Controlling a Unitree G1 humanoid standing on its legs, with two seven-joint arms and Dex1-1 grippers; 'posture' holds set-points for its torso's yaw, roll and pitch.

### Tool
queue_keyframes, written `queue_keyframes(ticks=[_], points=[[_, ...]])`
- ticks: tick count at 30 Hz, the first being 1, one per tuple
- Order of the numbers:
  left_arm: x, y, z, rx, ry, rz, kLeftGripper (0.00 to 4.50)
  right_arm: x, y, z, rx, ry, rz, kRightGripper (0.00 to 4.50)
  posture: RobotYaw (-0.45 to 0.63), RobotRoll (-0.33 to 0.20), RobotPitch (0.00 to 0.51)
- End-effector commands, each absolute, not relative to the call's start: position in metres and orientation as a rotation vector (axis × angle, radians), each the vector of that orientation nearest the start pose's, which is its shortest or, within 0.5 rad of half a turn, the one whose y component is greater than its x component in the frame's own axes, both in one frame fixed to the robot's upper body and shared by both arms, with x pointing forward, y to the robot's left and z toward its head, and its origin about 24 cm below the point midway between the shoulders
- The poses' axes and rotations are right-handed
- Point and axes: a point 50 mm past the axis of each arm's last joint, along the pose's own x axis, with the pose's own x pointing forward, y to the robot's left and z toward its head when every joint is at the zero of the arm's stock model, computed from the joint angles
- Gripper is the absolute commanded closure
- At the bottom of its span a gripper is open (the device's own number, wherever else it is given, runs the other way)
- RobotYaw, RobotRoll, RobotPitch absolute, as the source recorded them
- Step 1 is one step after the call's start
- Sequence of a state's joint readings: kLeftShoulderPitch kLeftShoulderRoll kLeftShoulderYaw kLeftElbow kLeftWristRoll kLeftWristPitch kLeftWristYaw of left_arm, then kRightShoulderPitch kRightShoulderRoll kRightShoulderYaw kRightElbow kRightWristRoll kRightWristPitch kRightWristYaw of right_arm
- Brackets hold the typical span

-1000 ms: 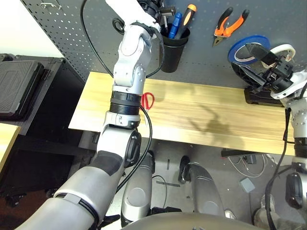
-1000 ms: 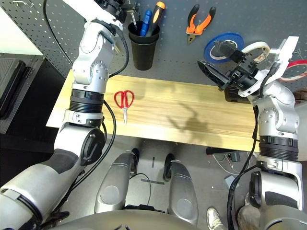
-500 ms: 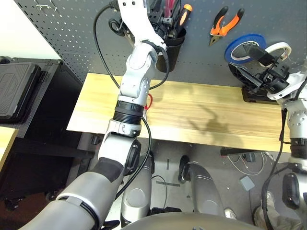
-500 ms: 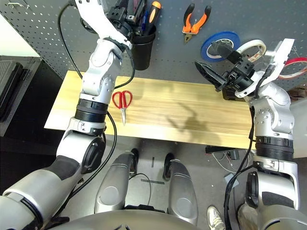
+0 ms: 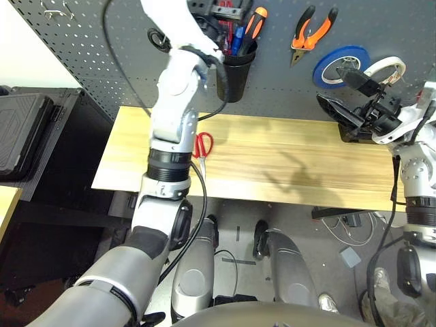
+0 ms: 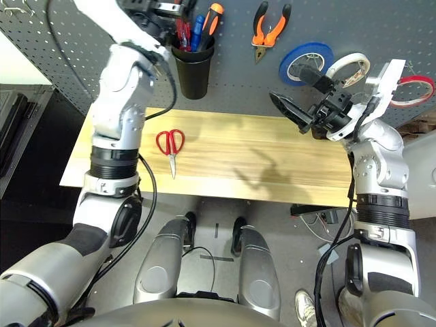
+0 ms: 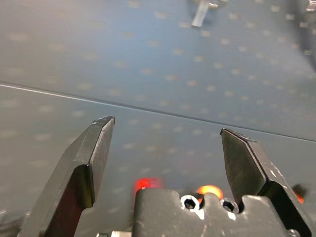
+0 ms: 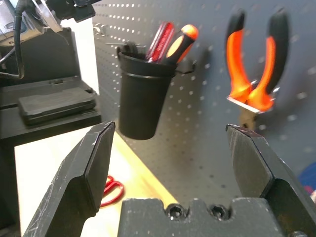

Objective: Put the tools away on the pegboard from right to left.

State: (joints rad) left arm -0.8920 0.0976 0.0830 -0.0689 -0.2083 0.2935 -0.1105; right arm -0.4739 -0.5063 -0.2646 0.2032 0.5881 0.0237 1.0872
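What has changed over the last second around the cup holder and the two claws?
The left claw let go of the red-handled screwdriver, which now stands in the black cup holder, and has drawn back from the cup with its jaws open. The right claw stayed open and empty. The red-handled scissors still lie on the table; the pliers still hang on the pegboard.

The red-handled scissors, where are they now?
The red-handled scissors lie flat on the wooden table, toward its left end, below the black cup holder, beside the left arm.
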Motion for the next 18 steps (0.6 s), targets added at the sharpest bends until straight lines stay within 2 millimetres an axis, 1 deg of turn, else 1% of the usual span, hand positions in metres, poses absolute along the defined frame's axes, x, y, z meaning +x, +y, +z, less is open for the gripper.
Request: queue_keyframes(ticks=[1, 4, 7, 9, 11, 14, 16, 18], points=[[0.319, 0.115, 0.280, -0.044, -0.580, -0.340, 0.02, 0.297, -0.232, 0.172, -0.044, -0.407, 0.920, 0.00, 0.21, 0.000, 0.253], [0.312, 0.128, 0.254, -0.002, -0.500, -0.315, 0.02, 0.297, -0.229, 0.166, -0.041, -0.395, 0.931, 0.00, 0.21, 0.000, 0.260], [0.307, 0.137, 0.233, 0.005, -0.423, -0.287, 0.02, 0.297, -0.227, 0.161, -0.039, -0.385, 0.937, 0.00, 0.22, 0.000, 0.267], [0.305, 0.143, 0.214, 0.024, -0.357, -0.273, 0.02, 0.297, -0.226, 0.156, -0.038, -0.370, 0.942, 0.00, 0.23, 0.000, 0.270], [0.303, 0.145, 0.197, 0.049, -0.293, -0.268, 0.02, 0.297, -0.224, 0.151, -0.041, -0.354, 0.947, 0.00, 0.23, 0.000, 0.272], [0.302, 0.145, 0.178, 0.085, -0.211, -0.268, 0.02, 0.297, -0.222, 0.146, -0.050, -0.334, 0.953, 0.00, 0.23, 0.000, 0.272], [0.303, 0.148, 0.158, 0.113, -0.115, -0.254, 0.02, 0.297, -0.220, 0.138, -0.071, -0.293, 0.952, 0.00, 0.23, 0.000, 0.278], [0.304, 0.149, 0.144, 0.144, -0.047, -0.249, 0.02, 0.296, -0.217, 0.132, -0.088, -0.258, 0.952, 0.00, 0.23, 0.000, 0.282]])
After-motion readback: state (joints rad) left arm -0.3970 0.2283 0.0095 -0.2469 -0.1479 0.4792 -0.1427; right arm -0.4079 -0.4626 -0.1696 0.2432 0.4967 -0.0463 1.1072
